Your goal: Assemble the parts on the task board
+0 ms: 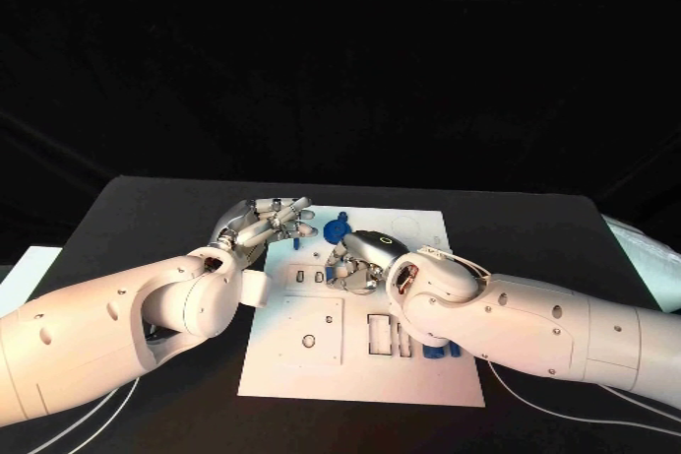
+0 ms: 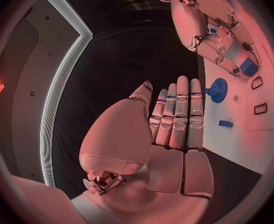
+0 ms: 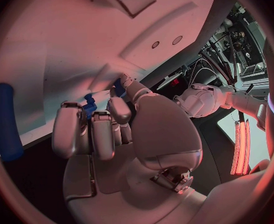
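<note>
Both hands sit over the task board (image 1: 362,375): your right hand (image 1: 358,260) curls round a blue part (image 3: 91,104) to seat, your left hand (image 2: 174,117) flat and empty beside the blue gear (image 2: 217,90).

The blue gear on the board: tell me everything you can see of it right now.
The blue gear is a round, toothed wheel with a raised hub, plastic by its look, in solid blue. It sits on the white task board near the far edge, between the two hands. In the left wrist view it stands free: the left hand is flat beside it, fingers straight, not touching. The right hand is curled just near of it; contact there cannot be judged.
</note>
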Motion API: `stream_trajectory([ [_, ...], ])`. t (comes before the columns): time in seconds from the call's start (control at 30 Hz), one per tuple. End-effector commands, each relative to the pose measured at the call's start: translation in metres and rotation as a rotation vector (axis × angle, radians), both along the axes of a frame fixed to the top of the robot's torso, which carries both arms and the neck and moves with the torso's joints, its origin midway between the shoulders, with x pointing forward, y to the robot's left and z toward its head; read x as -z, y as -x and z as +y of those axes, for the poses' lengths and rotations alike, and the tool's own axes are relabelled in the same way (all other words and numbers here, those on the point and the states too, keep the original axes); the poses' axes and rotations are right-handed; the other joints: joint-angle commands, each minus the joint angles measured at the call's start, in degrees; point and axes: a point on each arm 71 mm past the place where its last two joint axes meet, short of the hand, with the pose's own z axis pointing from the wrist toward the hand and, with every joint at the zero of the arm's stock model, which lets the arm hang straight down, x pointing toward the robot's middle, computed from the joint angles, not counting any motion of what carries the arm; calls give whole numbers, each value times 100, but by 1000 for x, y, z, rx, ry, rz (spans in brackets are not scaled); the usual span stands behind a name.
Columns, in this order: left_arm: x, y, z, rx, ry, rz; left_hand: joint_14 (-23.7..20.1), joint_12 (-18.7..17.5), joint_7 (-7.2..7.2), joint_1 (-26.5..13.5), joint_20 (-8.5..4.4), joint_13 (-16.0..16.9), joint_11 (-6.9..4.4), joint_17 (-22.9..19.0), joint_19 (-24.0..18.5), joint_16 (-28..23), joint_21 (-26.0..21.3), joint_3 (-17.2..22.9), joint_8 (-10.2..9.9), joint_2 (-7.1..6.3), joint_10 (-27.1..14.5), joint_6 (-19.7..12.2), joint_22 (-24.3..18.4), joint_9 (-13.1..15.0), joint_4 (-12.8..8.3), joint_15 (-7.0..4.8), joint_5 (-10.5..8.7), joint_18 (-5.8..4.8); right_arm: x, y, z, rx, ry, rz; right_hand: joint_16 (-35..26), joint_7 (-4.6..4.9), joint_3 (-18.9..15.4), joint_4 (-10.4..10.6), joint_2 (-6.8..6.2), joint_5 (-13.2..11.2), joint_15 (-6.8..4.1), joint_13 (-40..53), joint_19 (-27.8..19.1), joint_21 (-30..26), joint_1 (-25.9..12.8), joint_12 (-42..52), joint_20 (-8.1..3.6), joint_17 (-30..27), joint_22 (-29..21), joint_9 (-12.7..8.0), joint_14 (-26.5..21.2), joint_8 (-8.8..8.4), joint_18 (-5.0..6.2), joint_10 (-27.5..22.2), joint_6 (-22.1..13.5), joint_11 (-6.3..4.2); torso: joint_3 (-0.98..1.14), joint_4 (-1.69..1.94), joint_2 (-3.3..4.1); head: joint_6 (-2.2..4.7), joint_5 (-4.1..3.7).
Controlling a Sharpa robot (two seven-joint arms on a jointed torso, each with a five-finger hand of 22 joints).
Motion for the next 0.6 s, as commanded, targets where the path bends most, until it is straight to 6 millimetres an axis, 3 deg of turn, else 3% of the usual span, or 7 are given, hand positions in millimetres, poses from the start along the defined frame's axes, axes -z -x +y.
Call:
stream_trajectory([
  [0.03,-1,1,-2,22,13,-9,-40,-25,27,20,-5,-5,24,-8,-48,-28,-27,19,-33,-38,-6,-4,-9,6,-6,4,-21,93,6,2,-1,-12,39,21,-18,27,-39,7,-21,44,-19,-15,7,-30,-42,-33,-16,554,1,-5,394,-35,-103,-48,-30,9,-1,0,1,-4,7],
  [0.6,-1,1,-2,23,12,-6,-45,-26,27,23,-2,-6,25,-13,-54,-32,-31,22,-34,-39,-7,-5,-11,6,-9,5,-20,95,4,0,-1,6,8,-13,-133,146,-226,51,-294,121,65,-429,-34,-89,-219,-561,55,406,-81,-94,353,-287,-92,-349,-405,114,-7,8,1,-6,-23],
])
